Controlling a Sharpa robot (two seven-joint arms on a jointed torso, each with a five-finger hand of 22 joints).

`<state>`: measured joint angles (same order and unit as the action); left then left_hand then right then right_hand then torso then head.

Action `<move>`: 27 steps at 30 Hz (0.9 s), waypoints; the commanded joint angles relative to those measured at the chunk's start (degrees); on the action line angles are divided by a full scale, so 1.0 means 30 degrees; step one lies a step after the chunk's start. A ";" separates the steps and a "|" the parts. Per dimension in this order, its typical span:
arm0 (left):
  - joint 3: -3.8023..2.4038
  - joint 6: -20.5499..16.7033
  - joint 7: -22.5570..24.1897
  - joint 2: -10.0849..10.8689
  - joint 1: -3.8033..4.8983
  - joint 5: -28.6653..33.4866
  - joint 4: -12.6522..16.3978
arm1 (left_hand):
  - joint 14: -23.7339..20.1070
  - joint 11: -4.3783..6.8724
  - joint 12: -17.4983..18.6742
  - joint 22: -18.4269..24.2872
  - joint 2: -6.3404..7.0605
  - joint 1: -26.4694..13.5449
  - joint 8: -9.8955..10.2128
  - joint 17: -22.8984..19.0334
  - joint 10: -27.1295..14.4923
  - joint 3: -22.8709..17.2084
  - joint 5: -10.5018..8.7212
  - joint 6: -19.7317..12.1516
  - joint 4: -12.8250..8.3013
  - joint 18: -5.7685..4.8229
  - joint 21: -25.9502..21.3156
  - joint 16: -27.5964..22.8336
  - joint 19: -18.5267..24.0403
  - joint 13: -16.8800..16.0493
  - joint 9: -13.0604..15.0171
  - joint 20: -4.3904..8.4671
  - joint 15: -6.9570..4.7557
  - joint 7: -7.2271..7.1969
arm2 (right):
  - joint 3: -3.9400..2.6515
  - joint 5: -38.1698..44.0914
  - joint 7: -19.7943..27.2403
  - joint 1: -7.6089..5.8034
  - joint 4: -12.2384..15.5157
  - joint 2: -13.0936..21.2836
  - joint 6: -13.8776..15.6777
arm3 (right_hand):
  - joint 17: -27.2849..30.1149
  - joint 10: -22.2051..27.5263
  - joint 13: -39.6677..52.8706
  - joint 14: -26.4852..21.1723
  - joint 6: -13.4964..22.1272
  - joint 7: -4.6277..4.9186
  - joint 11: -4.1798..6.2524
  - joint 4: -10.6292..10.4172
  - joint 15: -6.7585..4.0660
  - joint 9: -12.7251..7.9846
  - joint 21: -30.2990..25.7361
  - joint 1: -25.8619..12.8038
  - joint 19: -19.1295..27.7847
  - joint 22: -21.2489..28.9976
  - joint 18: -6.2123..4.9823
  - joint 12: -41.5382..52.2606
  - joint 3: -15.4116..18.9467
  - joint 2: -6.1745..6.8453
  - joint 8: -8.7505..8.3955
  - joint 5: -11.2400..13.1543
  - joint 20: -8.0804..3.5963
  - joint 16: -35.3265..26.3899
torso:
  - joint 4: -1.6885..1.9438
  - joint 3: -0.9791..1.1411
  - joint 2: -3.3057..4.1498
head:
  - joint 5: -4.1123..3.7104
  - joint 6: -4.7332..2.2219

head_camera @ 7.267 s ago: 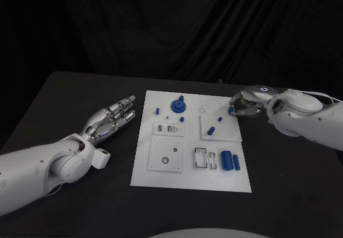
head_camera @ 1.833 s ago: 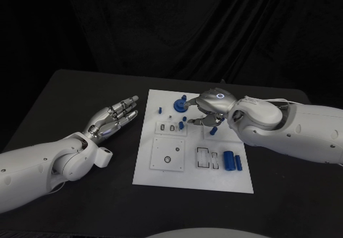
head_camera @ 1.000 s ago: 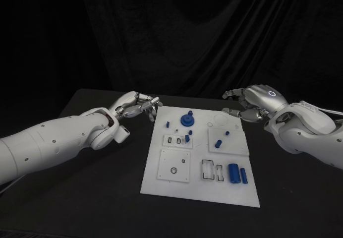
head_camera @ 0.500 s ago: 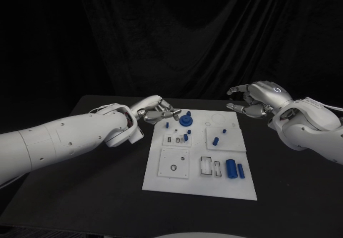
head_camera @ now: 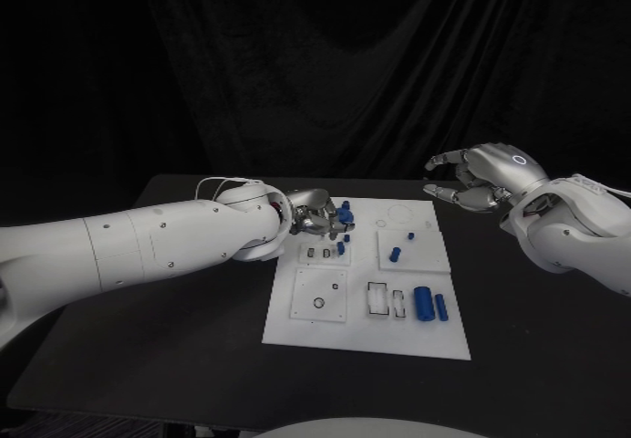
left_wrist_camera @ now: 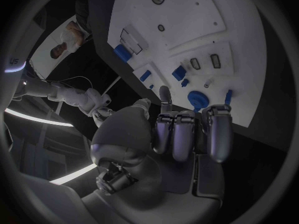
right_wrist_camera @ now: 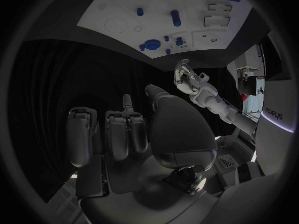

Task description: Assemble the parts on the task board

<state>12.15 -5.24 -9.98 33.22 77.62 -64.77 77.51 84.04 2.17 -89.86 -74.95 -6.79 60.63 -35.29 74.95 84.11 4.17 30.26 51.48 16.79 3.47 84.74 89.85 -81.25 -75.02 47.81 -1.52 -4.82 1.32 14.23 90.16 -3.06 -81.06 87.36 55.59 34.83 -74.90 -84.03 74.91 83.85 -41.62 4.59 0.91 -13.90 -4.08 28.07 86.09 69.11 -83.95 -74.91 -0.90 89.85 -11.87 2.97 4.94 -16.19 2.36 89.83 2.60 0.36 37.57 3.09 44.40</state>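
Left hand [head_camera: 312, 214] fingers curled, empty, hovering by blue gear part [head_camera: 345, 213]; right hand [head_camera: 480, 179] spread apart, empty, off the task board [head_camera: 368, 338].

The left hand [head_camera: 312, 217] covers the far left corner of the white board [head_camera: 345, 333], so whether its fingers touch the round blue knob [head_camera: 345, 213] just beside them cannot be told. The tiny blue pegs [head_camera: 339, 246] below that hand can be told apart. The right arm [head_camera: 579, 233] runs off the edge.
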 commanded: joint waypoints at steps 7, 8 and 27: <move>-0.0014 0.1047 -0.4151 -0.0666 0.0093 -0.0905 0.0018 | 0.1987 0.0200 -0.0045 -0.0854 0.0064 0.0423 0.0631 0.5018 0.1963 0.0046 -0.6875 0.0557 -0.0570 -0.0113 -0.0129 0.0049 -0.0175 -0.4992 0.0795 0.0157 -0.0207 -0.0103 | -0.0015 0.0005 -0.0394 0.0041 -0.0098 -0.0115 -0.0217 | -0.5032 -0.1991 0.5031 0.2051 -0.0408 0.0010 -0.0183 -0.0095 0.0152 -0.0076 0.0117 0.0279 -0.1309 -0.4608 -0.0021 0.0051 -0.0072 0.0014 0.0161 -0.0022 0.0151 0.0056 | -0.0081 0.0210 -0.0110 | 0.0102 0.0578; -0.0014 0.0987 -0.4320 -0.0718 0.0094 -0.0908 0.0027 | 0.1987 0.0206 -0.0045 -0.0867 0.0095 0.0446 0.0636 0.5018 0.1963 0.0073 -0.6908 0.0615 -0.0527 -0.0115 -0.0127 0.0049 -0.0194 -0.4992 0.0864 0.0161 -0.0211 -0.0110 | -0.0015 0.0005 -0.0400 0.0042 -0.0115 -0.0137 -0.0222 | -0.5032 -0.1991 0.5031 0.2051 -0.0408 0.0010 -0.0183 -0.0095 0.0152 -0.0076 0.0117 0.0279 -0.1309 -0.4608 -0.0021 0.0051 -0.0072 0.0014 0.0161 -0.0022 0.0151 0.0056 | -0.0066 0.0173 -0.0102 | 0.0092 0.0615; -0.0010 0.1713 -0.5969 -0.1447 0.0082 -0.0918 -0.0511 | 0.1987 0.0460 -0.0045 -0.0781 0.0141 -0.0167 0.0646 0.5018 0.1963 0.0925 -0.8471 0.1463 -0.0076 -0.0095 -0.0339 0.0049 -0.0342 -0.4992 0.2852 0.0382 -0.0450 -0.0383 | -0.0015 0.0005 -0.0611 0.0047 -0.0223 -0.0368 -0.0277 | -0.5032 -0.1991 0.5031 0.2051 -0.0724 0.0019 -0.0188 -0.0131 0.0154 -0.0148 0.0094 0.0357 -0.1296 -0.4599 -0.0028 0.0051 -0.0087 0.0041 0.0231 -0.0029 0.0155 0.0056 | -0.0174 0.0359 0.0036 | 0.0076 0.0927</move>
<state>12.17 -1.55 -26.45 29.09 77.76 -67.30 76.09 84.04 3.29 -89.86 -74.93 -6.32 60.52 -33.56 74.93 83.95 6.70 5.07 55.53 16.59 3.49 83.97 89.85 -82.04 -75.03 56.24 -0.73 -5.64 0.18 14.23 90.07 -3.55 -81.05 86.75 54.51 34.17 -74.90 -84.03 74.91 84.00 -43.28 4.58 0.91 -14.06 -3.93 27.69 86.09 69.61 -83.95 -74.90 -0.91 89.85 -12.03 3.09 5.44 -16.18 2.36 89.83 2.15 1.29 37.63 3.24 47.09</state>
